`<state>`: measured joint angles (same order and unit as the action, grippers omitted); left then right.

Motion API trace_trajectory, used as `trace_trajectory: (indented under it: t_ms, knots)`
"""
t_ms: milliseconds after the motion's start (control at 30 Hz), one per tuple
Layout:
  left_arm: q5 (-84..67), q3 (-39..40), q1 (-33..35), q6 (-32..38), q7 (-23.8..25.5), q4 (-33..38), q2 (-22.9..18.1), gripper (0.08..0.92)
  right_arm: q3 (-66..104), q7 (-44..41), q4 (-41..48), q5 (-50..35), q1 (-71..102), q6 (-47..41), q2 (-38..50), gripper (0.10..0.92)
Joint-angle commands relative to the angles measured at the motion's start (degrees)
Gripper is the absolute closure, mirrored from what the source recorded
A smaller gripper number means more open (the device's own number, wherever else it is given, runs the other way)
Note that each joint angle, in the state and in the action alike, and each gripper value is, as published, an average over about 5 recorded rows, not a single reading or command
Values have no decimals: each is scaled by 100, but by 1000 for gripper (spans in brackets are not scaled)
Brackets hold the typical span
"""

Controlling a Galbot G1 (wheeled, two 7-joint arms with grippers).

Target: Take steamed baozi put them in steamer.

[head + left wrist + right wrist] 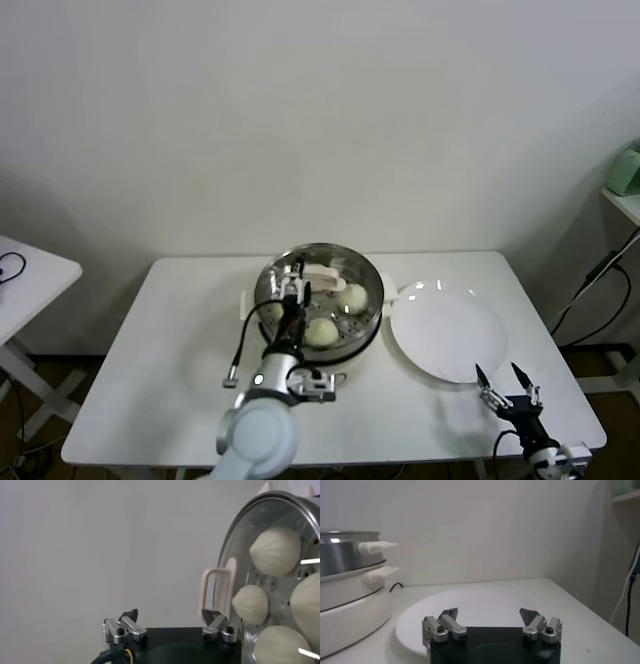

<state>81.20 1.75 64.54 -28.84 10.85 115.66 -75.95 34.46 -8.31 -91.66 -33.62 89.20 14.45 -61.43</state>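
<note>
- Left gripper (293, 276) hangs over the left part of the steamer (368, 275), above the rim; fingers spread, nothing between them.
- Left wrist view: the gripper (171, 625) is empty, and four baozi (275, 550) sit inside on the perforated tray (267, 582), close together.
- Head view shows only three baozi (352, 297); the left arm blocks part of the pot.
- Steamer sits mid-tabletop (180, 330) on its white base, with side handles (377, 546).
- White plate (445, 330) lies just right of the steamer, bare, close to its handle.
- Right gripper (508, 388) is low at the front right of the tabletop, just in front of the plate; fingers apart, holding nothing.
- Right wrist view: that gripper (491, 625) faces across the plate (485, 605), with the steamer (342, 555) at the side.
</note>
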Motion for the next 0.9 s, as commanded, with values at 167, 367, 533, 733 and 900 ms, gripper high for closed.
trace_trajectory:
  t_ms: [167,367,533,733,900]
  knots:
    - [-2751,-1038,631,272,-796,1172,642,188,68,18,-113,22,47,-17,23,203]
    - [-6515,-2439,931,792,-1203,1063,597,177,83,75,-139,187,35,40,-31,203]
    - [-8507,-3840,1440,1746,-723,563,282,177,109,99,-195,236,37,100,-47,203]
    - [-9321,-4772,2090,2872,-425,-364,77,177,141,160,-195,309,13,124,-53,203]
    - [-9740,-4856,2432,3526,-417,-960,85,177,114,188,-162,339,-8,125,-61,203]
